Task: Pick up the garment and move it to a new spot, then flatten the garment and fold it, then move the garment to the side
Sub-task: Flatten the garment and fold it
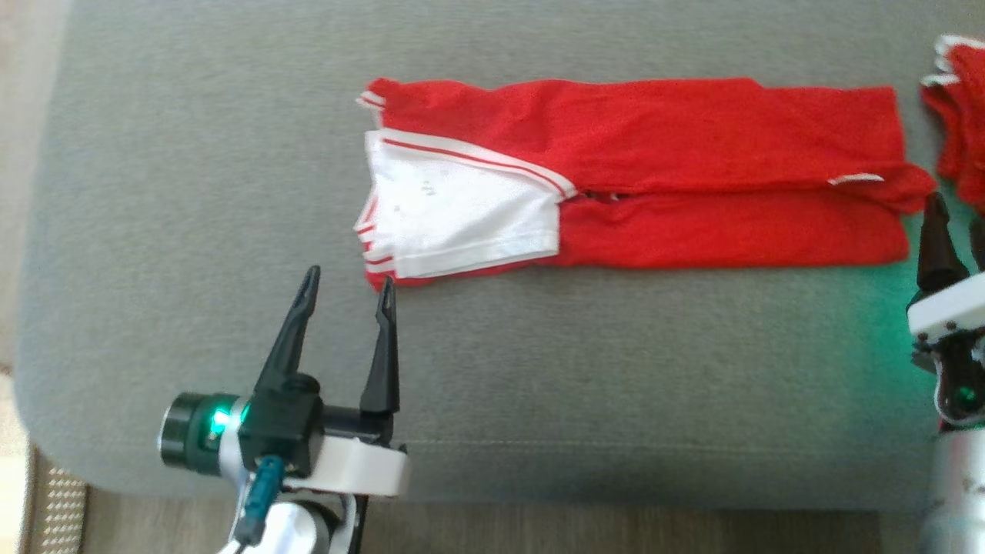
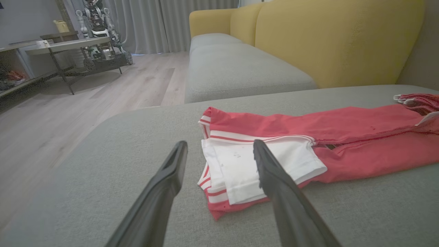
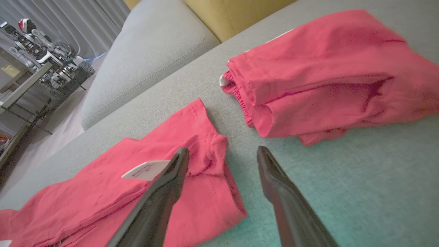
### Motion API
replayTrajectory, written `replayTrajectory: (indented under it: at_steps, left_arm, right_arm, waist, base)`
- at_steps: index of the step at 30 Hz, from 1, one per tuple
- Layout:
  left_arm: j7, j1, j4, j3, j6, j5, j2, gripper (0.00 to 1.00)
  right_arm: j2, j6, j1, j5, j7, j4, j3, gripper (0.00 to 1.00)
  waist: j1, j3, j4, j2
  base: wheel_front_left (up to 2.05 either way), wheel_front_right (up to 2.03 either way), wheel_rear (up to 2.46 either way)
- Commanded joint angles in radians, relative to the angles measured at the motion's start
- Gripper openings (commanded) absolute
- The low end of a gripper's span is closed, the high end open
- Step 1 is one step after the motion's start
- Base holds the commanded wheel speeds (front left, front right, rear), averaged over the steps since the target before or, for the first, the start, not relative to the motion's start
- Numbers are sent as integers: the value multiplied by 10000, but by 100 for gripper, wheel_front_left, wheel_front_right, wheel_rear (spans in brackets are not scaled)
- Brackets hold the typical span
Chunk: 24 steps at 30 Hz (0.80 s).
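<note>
The red shirt (image 1: 692, 154) (image 2: 343, 127) (image 3: 137, 192) is lying folded into a long band across the grey cushion (image 1: 192, 192) (image 2: 120, 144) (image 3: 343, 171), and it is being flanked at each end by a gripper. The left gripper (image 1: 349, 275) (image 2: 220, 143) is being held open, its two dark fingers spread wide and nothing between them; in the head view its inner fingertip is being shown right at the shirt's near left corner, though whether it is touching the cloth cannot be told. Just beyond those fingers the white sleeve (image 1: 462, 208) (image 2: 260, 164), edged with red stripes, is lying folded over the red body. The right gripper (image 1: 958, 211) (image 3: 223, 150) is likewise being held open and empty at the shirt's other end: in the right wrist view one finger is being seen over the hem beside a small white tag (image 1: 854, 179) (image 3: 145, 169), the other over bare cushion that is being tinted green by a glow. Past that end, apart from the shirt, a second red garment (image 1: 962, 115) (image 3: 325, 68) is lying in a bunched heap on the same cushion. Farther out, in the left wrist view, a yellow backrest (image 2: 325, 41) is being shown behind the seat, with a wooden floor (image 2: 68, 113), a table (image 2: 65, 44) and pale curtains (image 2: 171, 24) beyond.
</note>
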State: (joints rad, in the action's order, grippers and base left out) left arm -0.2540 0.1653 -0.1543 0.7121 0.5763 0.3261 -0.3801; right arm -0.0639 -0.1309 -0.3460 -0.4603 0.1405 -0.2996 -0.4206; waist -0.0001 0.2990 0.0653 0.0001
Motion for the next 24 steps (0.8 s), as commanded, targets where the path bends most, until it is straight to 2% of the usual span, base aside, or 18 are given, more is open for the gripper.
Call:
replayTrajectory:
  at_steps: [1,8,15,23,24]
  left_arm:
    - [-77,80,-191,-528,-87,-297,13,100]
    - [-77,-463,23,-1014,-628,-1147,694,100]
    - [-77,-799,115,-1555,-1146,-1542,1131,100]
    - [-77,-974,197,-1992,-1635,-1921,1520,100]
    - [-78,-984,205,-2030,-1698,-1959,1564,100]
  right_arm:
    - [-96,2,-537,284,44,-6,41,100]
    - [-613,2,-1703,1539,189,-1887,-970,100]
    - [-926,2,-2270,2745,425,-3482,-1577,100]
    - [-728,2,-2181,2799,1540,-4402,-1148,100]
    - [-711,2,-2163,2725,1658,-4430,-1041,89]
  waist:
    - [1,-162,437,-1]
    - [1,-167,1225,-1]
    - [1,-127,1480,-1]
    - [1,-63,1461,-1]
    - [1,-59,1445,-1]
  base:
    - [0,0,0]
    - [0,0,0]
    - [0,0,0]
    - [0,0,0]
    - [0,0,0]
